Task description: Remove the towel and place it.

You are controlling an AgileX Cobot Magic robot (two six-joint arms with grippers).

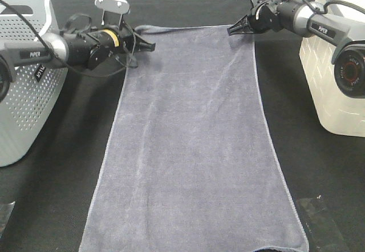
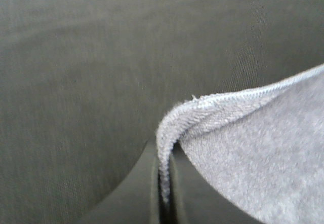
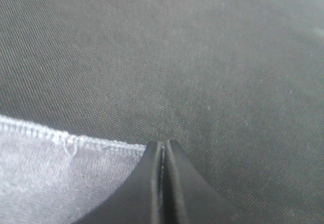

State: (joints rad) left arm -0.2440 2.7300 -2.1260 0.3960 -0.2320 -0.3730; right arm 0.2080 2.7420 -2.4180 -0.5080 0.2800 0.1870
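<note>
the towel (image 1: 194, 149) lay along the dark table (image 1: 325, 166) with its far end held up, its near hem closest to the high camera, each far corner at a gripper, likely for spreading. the left wrist view alone showed the left gripper (image 2: 164, 183) clenched on the hem; the right wrist view had the right gripper (image 3: 163, 173) pressed together at its corner, cloth between not visible.

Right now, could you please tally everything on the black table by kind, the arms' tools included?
Towel: 1, grey-lavender, spread out with its far end held up.
Baskets: 2, a grey perforated one at the left edge and a white one at the right edge.
Tools: 2, the left tool shut on a far towel corner, the right tool at the other far corner, jaws together.
Total: 5
</note>
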